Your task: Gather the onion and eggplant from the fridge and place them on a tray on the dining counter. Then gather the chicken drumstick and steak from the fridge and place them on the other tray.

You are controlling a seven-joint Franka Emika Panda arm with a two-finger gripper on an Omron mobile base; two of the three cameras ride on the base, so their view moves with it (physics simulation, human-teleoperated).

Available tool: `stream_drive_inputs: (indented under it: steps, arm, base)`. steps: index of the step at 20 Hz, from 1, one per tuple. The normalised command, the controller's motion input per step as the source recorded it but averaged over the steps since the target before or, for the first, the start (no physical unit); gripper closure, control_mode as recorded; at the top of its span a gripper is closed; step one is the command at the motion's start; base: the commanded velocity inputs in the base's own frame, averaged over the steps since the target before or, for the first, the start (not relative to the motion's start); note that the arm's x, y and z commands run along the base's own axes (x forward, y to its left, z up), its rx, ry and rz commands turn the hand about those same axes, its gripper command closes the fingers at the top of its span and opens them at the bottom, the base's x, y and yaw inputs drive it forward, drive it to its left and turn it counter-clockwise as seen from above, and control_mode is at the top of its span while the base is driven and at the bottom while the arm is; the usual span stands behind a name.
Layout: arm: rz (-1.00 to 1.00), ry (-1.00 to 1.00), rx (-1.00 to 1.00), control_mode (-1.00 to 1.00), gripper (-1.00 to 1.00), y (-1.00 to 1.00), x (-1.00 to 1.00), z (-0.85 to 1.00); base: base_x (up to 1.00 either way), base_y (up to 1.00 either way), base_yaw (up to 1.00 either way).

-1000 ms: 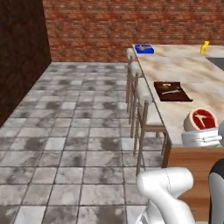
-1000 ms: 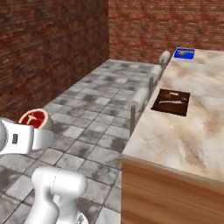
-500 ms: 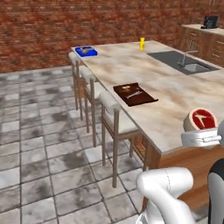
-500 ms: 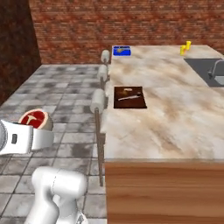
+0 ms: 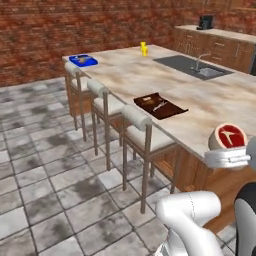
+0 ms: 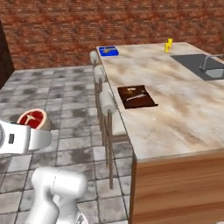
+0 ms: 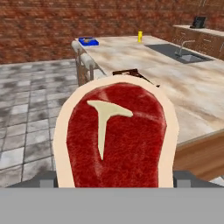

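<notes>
steak [image 7: 116,135] stands on edge in the gripper [image 5: 227,156], jaws spread wide around it, carried in the air short of the counter [image 5: 200,107] and level with its near end. in the hand view the red slab with its pale rim blocks most of the sight. tray [image 6: 137,96] lies flat on the counter near the stool-side edge, holding small items too blurred to name. stools [image 5: 137,125] line that edge.

The steak [image 7: 117,135] between my jaws looks grainy, matt red with a smooth pale fat rim. The dining counter [image 5: 215,110] shows polished marbled stone over a wood base; the tray [image 6: 136,96] is dark wood.
</notes>
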Motion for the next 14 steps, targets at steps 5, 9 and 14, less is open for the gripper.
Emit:
stream_drive_inputs:
  steps: [5,9,14]
  arm:
    - [0.0,0.0,0.0,1.0,1.0,0.0,0.0,0.0]
    - [0.0,0.0,0.0,1.0,1.0,0.0,0.0,0.0]
    - [0.0,0.0,0.0,1.0,1.0,0.0,0.0,0.0]
  base:
    - [0.43,0.88,-0.44]
    - [0.68,0.54,-0.57]
    - [0.63,0.45,-0.61]
